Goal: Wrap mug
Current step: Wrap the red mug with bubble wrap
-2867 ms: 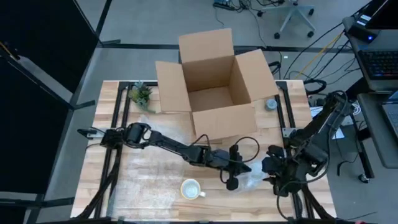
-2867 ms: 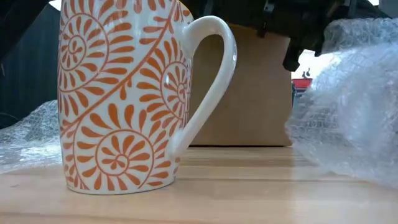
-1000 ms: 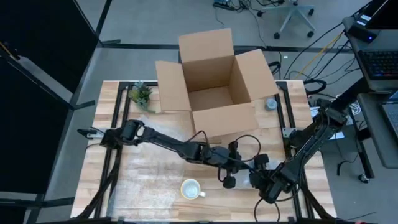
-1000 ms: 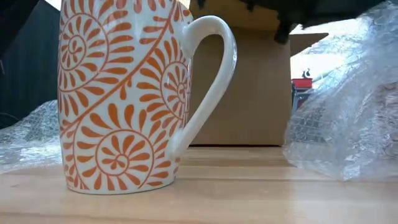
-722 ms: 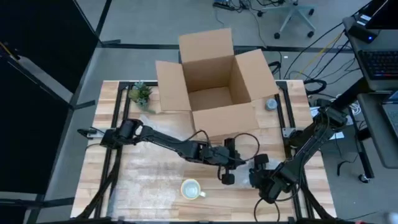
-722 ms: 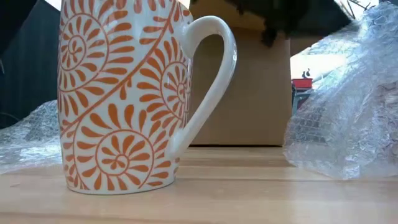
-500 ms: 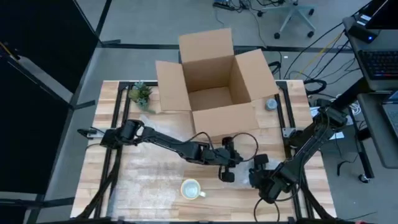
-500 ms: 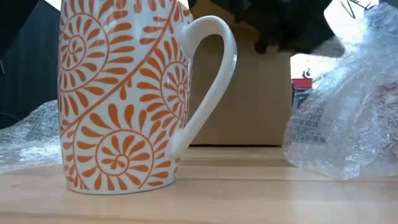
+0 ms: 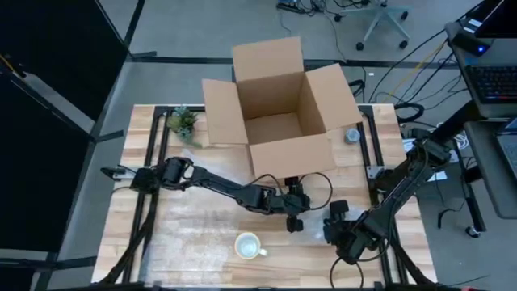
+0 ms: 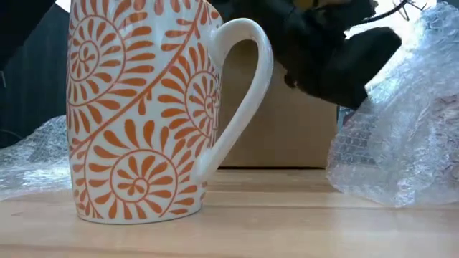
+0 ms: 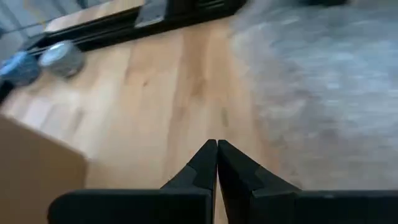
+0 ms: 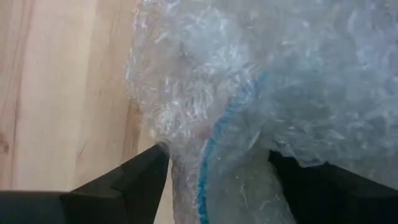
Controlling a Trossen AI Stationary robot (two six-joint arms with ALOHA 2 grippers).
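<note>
2 pincers are seen near the surface's (image 9: 186, 218) front right. The left pincer (image 9: 295, 220) is pressed together, empty, at 2 o'clock of the mug (image 9: 248, 245), which stands upright near the front edge. The right pincer (image 12: 214, 163) is spread around the bubble wrap (image 12: 273, 87), at 3 o'clock of the mug.

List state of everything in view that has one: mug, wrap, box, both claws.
mug: upright on the table, unwrapped, nothing touching it.
bubble wrap: crumpled, bunched between the right claw's fingers.
cardboard box: flaps open, inside looks empty.
left claw: shut, holding nothing, over bare wood beside the wrap.
right claw: open around a fold of the wrap; actual pinch cannot be confirmed.
</note>
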